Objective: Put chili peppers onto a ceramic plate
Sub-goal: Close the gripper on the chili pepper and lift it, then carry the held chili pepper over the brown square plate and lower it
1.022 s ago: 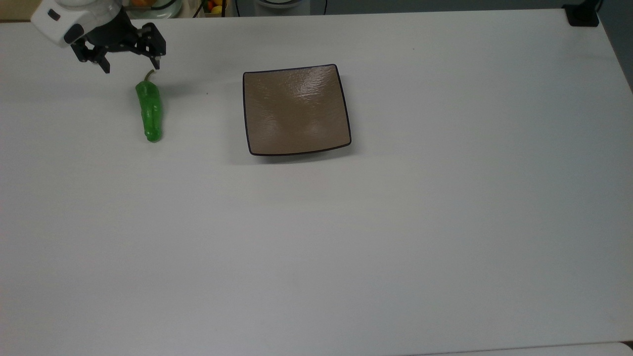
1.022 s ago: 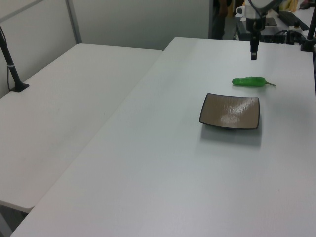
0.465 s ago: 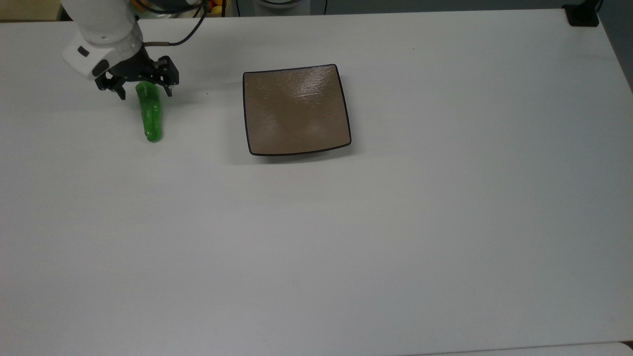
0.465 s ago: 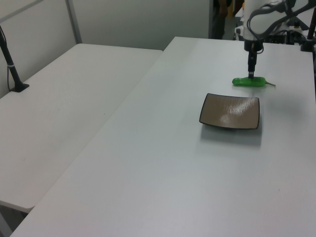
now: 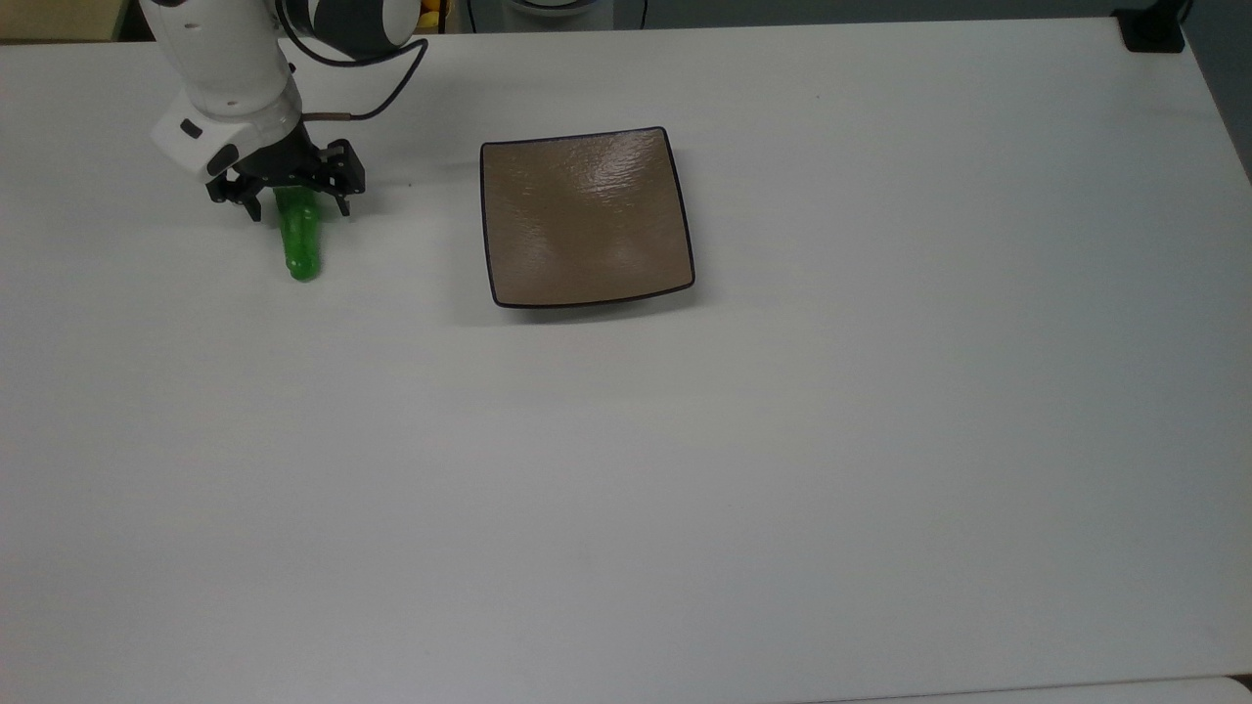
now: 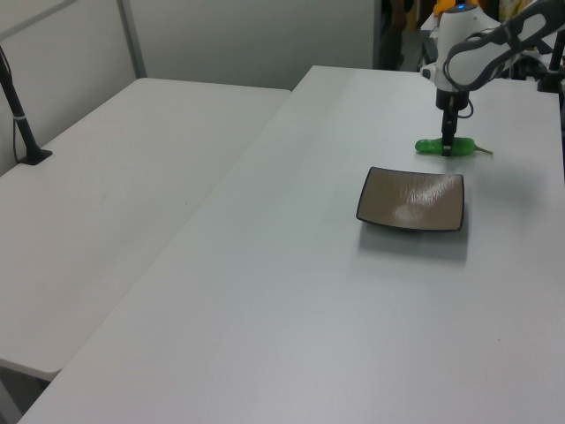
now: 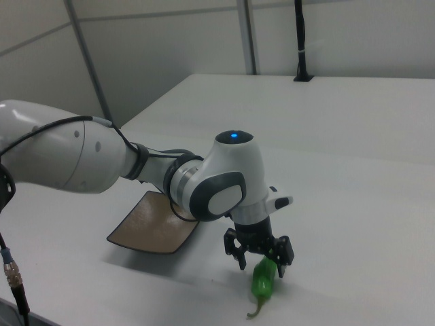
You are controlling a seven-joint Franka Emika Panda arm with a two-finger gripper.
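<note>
Since a second ago the gripper (image 5: 295, 200) has come straight down and now straddles the green chili pepper (image 5: 300, 242), fingers spread either side of it, not yet closed. In the top view the pepper lies on the white table (image 5: 685, 469), well to the left of the empty square ceramic plate (image 5: 585, 217).

In the left view the gripper (image 6: 448, 148) stands over the pepper (image 6: 431, 147), beyond the plate (image 6: 411, 200).

In the right view the open gripper (image 7: 262, 263) brackets the pepper (image 7: 263, 283), the plate (image 7: 153, 227) lying to the right view's left.

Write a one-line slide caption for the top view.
Open gripper straddles a green pepper on the table, beside a brown plate.
</note>
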